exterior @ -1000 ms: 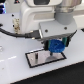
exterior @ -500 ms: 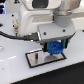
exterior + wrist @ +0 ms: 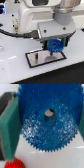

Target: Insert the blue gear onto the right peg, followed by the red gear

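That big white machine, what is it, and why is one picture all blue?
The white machine is a robot arm. At its end is a tool with two fingers that pinch things. One picture comes from a camera standing off to the side. The other comes from a camera on the arm's wrist, looking down past the fingers. The blue thing is a toothed wheel, the blue gear, and the tool is holding it, so it fills the close picture. On the white table lies a grey plate with a black border. The gear is right above that plate. A bit of the red gear peeks in at a corner.
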